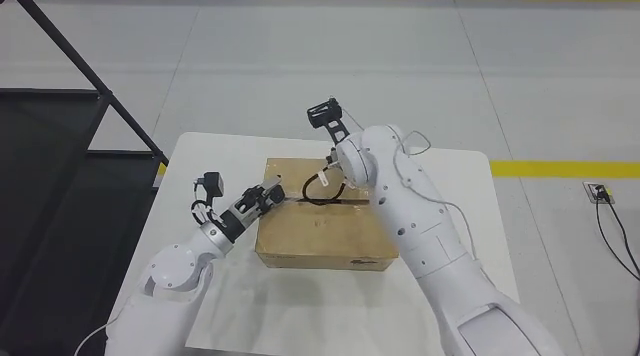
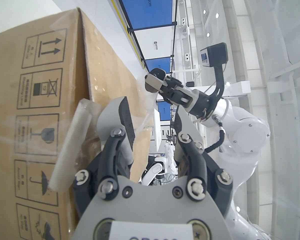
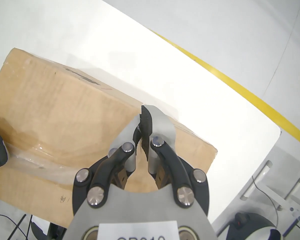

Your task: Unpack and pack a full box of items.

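So the box (image 1: pixel 320 236) is sitting shut in the middle of the worktop (image 1: pixel 210 161), with clear tape (image 3: pixel 40 161) running along its top seam. By my read you're sitting right at the start of the unpack, since that seal has to come off before anything comes out.

That's probably why you're parking both arms at the box. Your right gripper (image 3: pixel 143 118) is hanging just above the box's top face, near its far edge, with the fingers pressed together. Loose film is lifting off the box edge right there in the left wrist view, but I can't tell if you're actually pinching it or just hovering beside it.

Your left gripper (image 2: pixel 152 123) is sitting at the box's left side, up by the top edge, with its fingers spread and nothing between them. It's looking like you're keeping it ready to brace the box or catch the freed tape end. A whitish rolled strip (image 2: pixel 70 148) is lying against the printed side of the box, just beside that gripper. It could be balled-up tape, so watch it isn't sticking to you.
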`<state>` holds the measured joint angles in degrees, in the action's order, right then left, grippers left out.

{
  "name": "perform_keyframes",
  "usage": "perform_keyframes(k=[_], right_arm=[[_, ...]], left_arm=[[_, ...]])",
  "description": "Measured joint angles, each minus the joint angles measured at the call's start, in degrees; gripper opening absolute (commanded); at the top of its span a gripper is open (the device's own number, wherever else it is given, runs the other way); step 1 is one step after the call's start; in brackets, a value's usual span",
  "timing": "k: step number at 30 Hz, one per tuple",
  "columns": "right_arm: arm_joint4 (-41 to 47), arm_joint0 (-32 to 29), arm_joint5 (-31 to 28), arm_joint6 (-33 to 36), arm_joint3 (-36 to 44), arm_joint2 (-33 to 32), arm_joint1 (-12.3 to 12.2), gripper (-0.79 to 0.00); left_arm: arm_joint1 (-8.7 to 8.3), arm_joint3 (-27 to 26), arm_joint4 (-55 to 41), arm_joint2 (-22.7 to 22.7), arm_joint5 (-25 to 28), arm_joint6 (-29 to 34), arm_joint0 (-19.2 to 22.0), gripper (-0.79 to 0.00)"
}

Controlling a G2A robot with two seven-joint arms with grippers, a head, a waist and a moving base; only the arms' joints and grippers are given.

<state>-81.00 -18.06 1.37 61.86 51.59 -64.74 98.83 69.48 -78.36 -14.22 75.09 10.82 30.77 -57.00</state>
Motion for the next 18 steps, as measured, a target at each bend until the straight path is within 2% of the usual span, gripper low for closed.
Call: perform_keyframes(k=[10,18], right_arm=[[-0.4,-18.0,0.0,-7.4,23.9,-7.4,-2.9,-0.785],[4.0,-27.3,-1.3,-18.9,30.8,-9.7,-3.5,-0.785]], left_arm=[[0.19,0.1,0.6,-0.7,-0.2,-0.7,0.3,-0.363],[0.33,-0.1,0.7,-0.9,-0.5,-1.4,0.4,-0.360]])
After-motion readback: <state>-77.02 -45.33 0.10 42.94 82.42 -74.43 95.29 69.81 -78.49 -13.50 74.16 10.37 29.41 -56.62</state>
